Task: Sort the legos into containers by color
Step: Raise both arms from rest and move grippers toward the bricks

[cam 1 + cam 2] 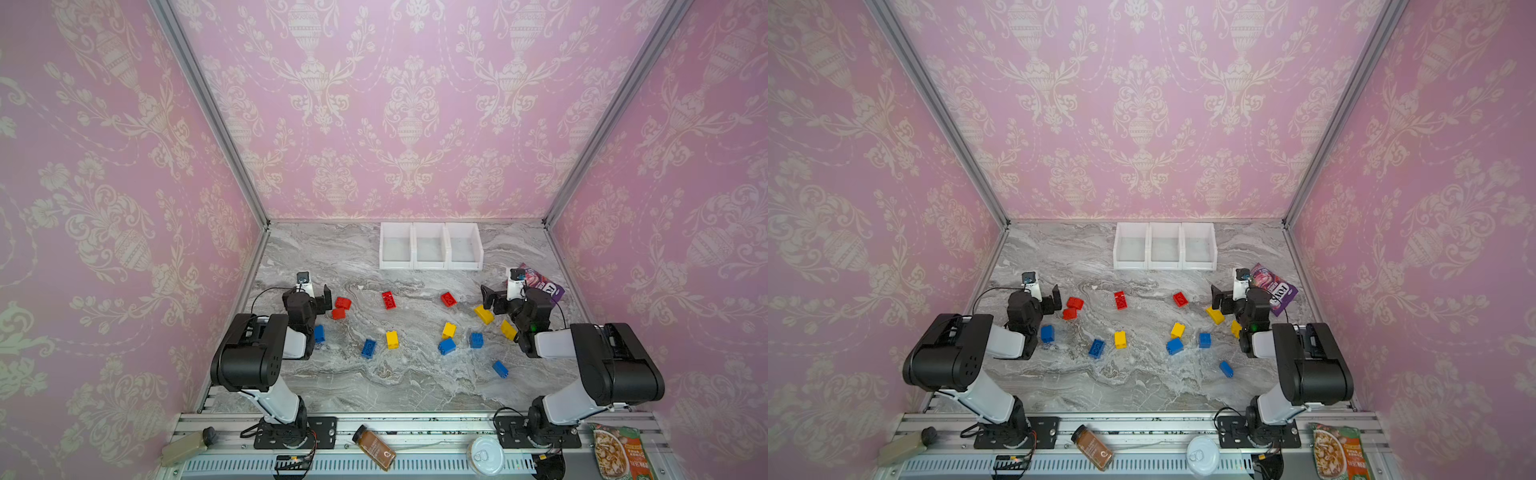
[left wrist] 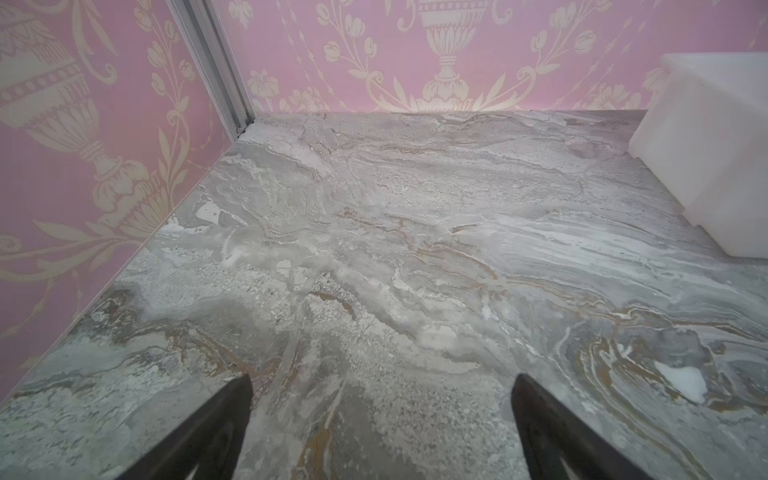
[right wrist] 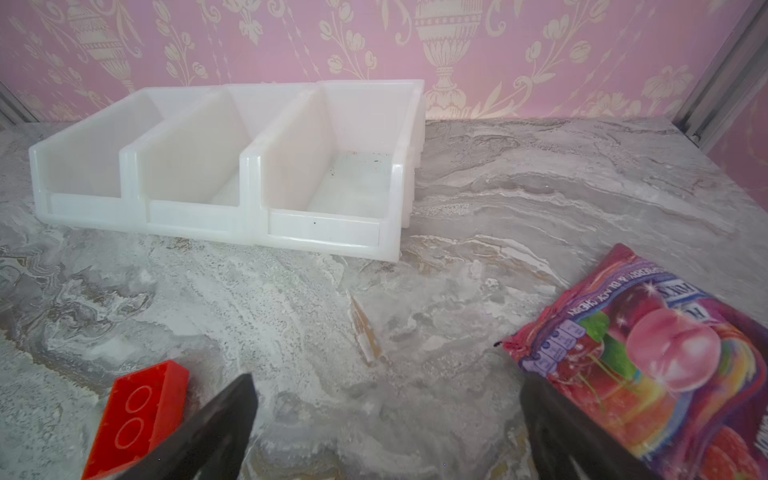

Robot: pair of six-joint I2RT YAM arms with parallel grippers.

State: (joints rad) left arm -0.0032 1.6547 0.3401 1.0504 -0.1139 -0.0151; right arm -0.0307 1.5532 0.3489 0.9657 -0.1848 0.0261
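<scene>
Several red, yellow and blue legos lie scattered on the marble table in both top views, among them a red pair (image 1: 343, 303), a yellow one (image 1: 484, 314) and a blue one (image 1: 500, 368). The three white containers (image 1: 431, 265) (image 1: 1165, 265) stand empty at the back wall. My left gripper (image 1: 318, 296) (image 2: 382, 378) is open over bare marble, just left of the red pair. My right gripper (image 1: 496, 297) (image 3: 384, 380) is open too, with nothing between its fingers. It faces the containers (image 3: 324, 230), with a red lego (image 3: 137, 415) just outside one finger.
A purple candy bag (image 1: 540, 282) (image 3: 665, 365) lies beside the right gripper. On the front rail are a spice jar (image 1: 374, 446), a white-lidded can (image 1: 485, 455) and a snack packet (image 1: 619, 453). Pink walls close in three sides.
</scene>
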